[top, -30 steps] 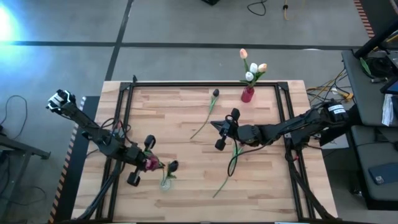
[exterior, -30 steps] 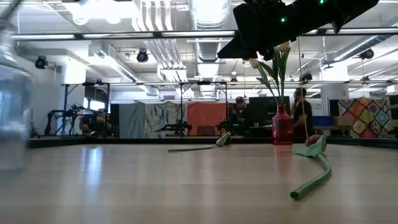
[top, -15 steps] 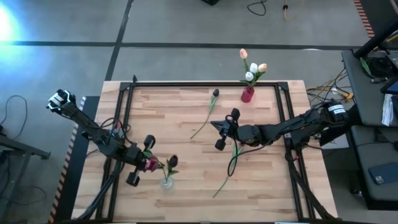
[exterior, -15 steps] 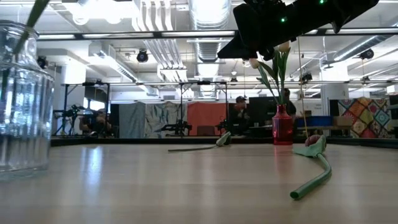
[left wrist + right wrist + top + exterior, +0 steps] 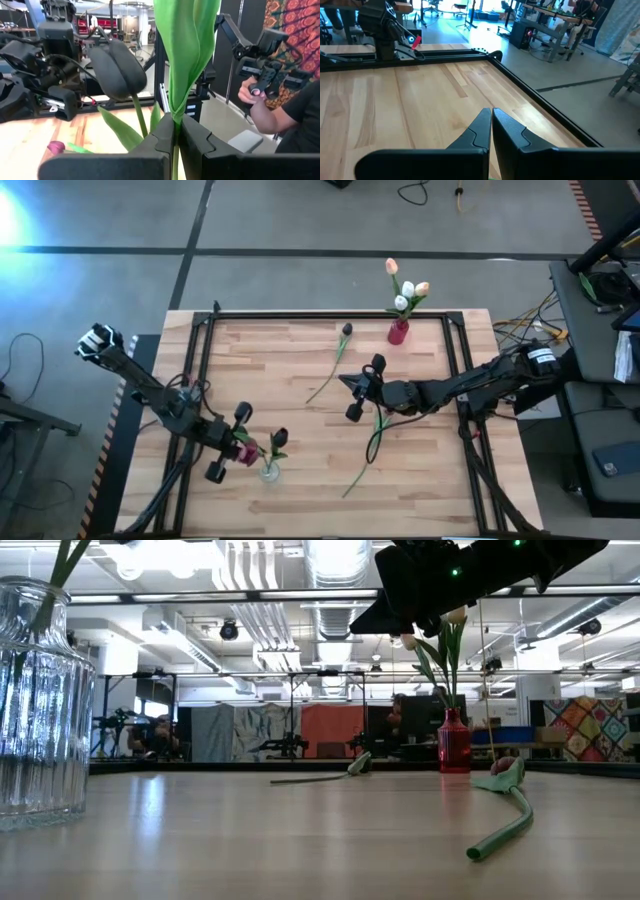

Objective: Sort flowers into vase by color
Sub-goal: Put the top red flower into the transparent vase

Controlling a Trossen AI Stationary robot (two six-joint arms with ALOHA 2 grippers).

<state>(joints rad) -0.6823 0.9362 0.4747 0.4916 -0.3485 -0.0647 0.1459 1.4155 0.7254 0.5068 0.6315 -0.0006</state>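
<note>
Since the earlier frames the left claw (image 5: 231, 446) had slid slightly toward the lower edge of the high view, and the clear glass vase (image 5: 267, 471) had moved slightly the other way. In the low view that ribbed vase (image 5: 42, 700) had gone from a blur at the left edge to a sharp shape filling the left side. The right arm, the red vase and the loose flowers had stayed put.

At lower left of the high view, the left claw was closed tight on a green tulip stem (image 5: 176, 75), its fingers (image 5: 165, 132) pinching the stem between them. Two dark maroon tulip heads showed over the clear vase: one (image 5: 243, 445) at the claw, one (image 5: 279, 438) just right of it.

Near the middle of the desk (image 5: 300, 370), one dark tulip (image 5: 338, 360) lay loose with its head toward the upper edge. Right of it, the right claw (image 5: 362, 390) hung above the desk with its fingers (image 5: 479, 131) pressed together and gripping nothing. A second loose flower (image 5: 372, 435) lay curved just below that claw, and its maroon head (image 5: 503, 766) showed at the right of the low view.

At upper right, the small red vase (image 5: 398, 332) stood at the desk's far edge holding four pale tulips (image 5: 404, 288): two peach and two white.
</note>
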